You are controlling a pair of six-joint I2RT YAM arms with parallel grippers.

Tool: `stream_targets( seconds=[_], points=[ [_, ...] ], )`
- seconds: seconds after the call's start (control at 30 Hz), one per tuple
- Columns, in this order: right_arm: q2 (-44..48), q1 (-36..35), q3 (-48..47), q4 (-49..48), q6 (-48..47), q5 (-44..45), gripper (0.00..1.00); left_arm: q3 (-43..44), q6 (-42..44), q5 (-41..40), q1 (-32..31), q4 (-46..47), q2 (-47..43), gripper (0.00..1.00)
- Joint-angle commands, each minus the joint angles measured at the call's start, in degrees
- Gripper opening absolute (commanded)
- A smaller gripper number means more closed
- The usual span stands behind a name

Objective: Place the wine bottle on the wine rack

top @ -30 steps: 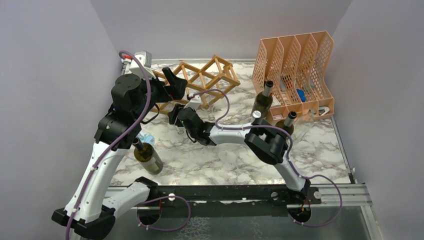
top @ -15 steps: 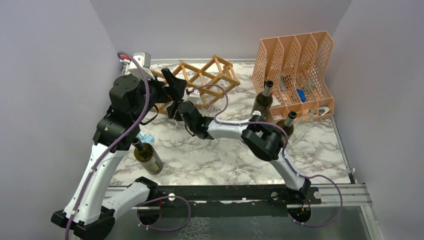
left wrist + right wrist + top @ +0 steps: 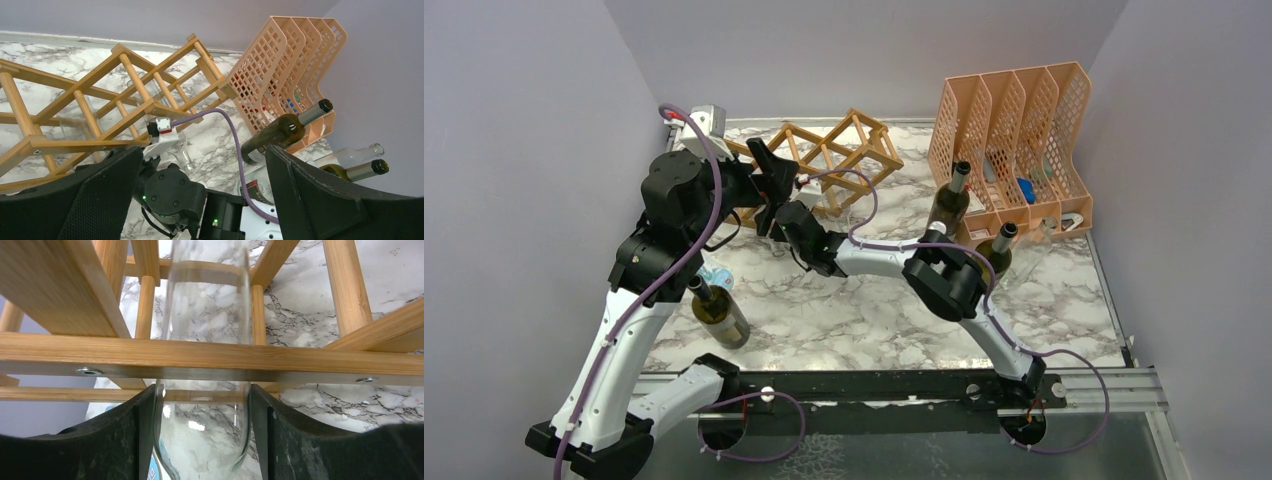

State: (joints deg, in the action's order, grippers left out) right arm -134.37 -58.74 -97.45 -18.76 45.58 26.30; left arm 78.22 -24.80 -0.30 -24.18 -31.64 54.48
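The right end effector point(image 3: 201, 390) has its black fingers at medium spread on either side of a clear, empty-looking glass wine bottle point(image 3: 207, 315). The fingers sit at or just off the glass, and it cannot be told whether they clamp it. The wine bottle lies through one cell of the light-brown wooden stick-lattice wine rack point(image 3: 325, 360), with its near end projecting between the fingers.

The left end effector point(image 3: 202, 150) is spread wide, holds nothing and hangs above the left part of the wine rack.

Handling (judgement): the wine bottle is rigid, smooth, slippery and breakable, and probably light. Take hold across the straight cylindrical body, not the neck. The wine rack is thin and light, so a push along the bottle's axis may shift it.

Surroundings:
- A purple cable point(image 3: 864, 200) loops across the near side of the wine rack and could snag.
- A peach perforated plastic file holder point(image 3: 1014, 140) stands to the right of the wine rack.
- Two dark green glass bottles point(image 3: 946, 205) lean near the file holder.
- A third dark bottle point(image 3: 717, 312) is well apart, near-left of the wine rack, on the marble-patterned worktop point(image 3: 874, 310).
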Motion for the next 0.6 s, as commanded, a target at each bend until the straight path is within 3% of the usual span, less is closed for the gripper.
stream_targets(
  seconds=[0.0, 0.2, 0.57],
  points=[
    [-0.01, 0.56, -1.52, -0.26, 1.74, -0.25, 0.70, 2.16, 0.61, 2.01, -0.03, -0.21, -0.55, 0.99],
    [1.28, 0.68, -1.92, 1.70, -2.45, -0.27, 0.83, 2.57, 0.68, 2.11, 0.01, -0.89, -0.28, 0.99],
    [6.12, 0.90, 0.86, 5.55, -3.22, -1.06, 0.95, 4.08, 0.64, 0.91, -0.04, -2.25, 0.42, 0.99]
  ],
)
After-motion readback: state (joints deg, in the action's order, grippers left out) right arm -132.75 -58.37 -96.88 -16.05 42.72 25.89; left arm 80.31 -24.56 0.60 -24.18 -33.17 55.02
